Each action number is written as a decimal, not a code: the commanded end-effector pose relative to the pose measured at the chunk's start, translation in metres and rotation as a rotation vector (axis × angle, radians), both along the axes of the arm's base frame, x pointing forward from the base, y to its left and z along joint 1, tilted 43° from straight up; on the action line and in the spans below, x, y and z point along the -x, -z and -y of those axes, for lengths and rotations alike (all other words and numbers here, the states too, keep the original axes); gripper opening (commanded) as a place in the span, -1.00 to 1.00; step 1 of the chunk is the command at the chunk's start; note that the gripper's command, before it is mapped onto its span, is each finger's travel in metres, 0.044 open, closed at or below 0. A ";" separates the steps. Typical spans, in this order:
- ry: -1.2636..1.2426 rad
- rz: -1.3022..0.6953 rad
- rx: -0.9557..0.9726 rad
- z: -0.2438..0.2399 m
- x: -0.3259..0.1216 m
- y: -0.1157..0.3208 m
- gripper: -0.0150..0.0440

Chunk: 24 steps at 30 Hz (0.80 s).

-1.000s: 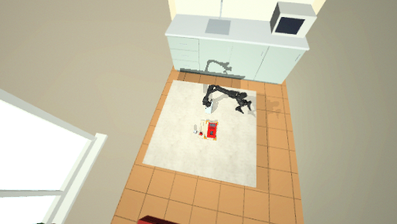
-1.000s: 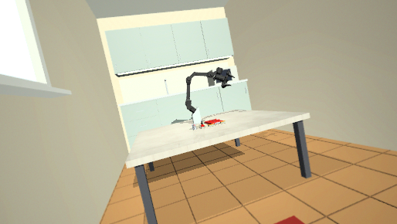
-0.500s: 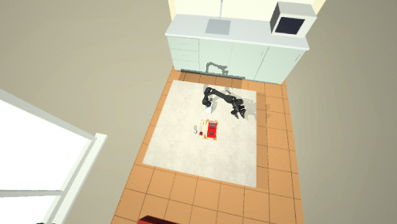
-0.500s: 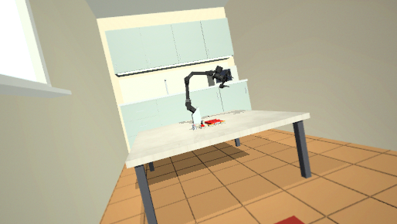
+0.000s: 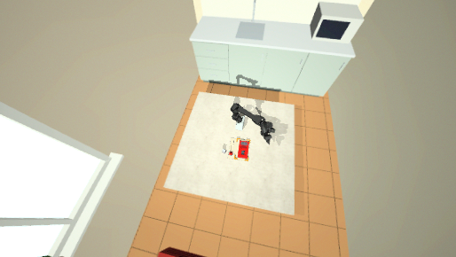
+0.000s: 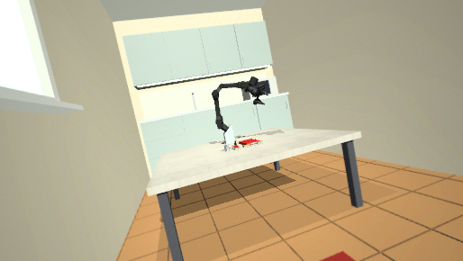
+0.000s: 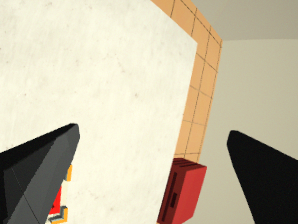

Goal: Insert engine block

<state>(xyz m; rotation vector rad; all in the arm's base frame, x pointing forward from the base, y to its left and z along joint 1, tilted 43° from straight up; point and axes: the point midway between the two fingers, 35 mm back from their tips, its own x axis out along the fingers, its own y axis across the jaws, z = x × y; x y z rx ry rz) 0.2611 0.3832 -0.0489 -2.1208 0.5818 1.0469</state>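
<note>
The red car body (image 5: 243,144) (image 6: 249,142) lies on the table; the wrist view shows only a sliver of it (image 7: 59,192) beside the left finger. Dark and grey parts show in its top, too small to tell whether one is the engine block or how deep it sits. A small grey piece (image 5: 224,151) (image 6: 226,148) lies left of the car body; I cannot tell what it is. My gripper (image 5: 269,136) (image 6: 259,97) (image 7: 154,134) is open and empty. It hangs high above the table, to the right of the car body in the top and exterior views, apart from it.
A small red piece (image 5: 231,153) (image 6: 236,146) and thin pale parts lie just left of the car body. Yellow-orange pieces (image 7: 69,173) stand at its corners. A pale upright block (image 5: 239,125) (image 6: 230,135) stands by the arm's base. The table (image 5: 200,168) (image 6: 194,166) has its edge beyond.
</note>
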 end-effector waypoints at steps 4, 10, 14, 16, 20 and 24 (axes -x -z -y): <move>0.230 0.017 -0.047 0.037 -0.032 -0.011 1.00; 0.422 0.038 -0.097 0.069 -0.056 -0.021 1.00; 0.549 0.055 -0.131 0.090 -0.070 -0.028 1.00; 0.614 0.066 -0.146 0.102 -0.077 -0.031 1.00; 0.747 0.093 -0.177 0.126 -0.089 -0.039 1.00; 0.878 0.124 -0.207 0.150 -0.100 -0.047 1.00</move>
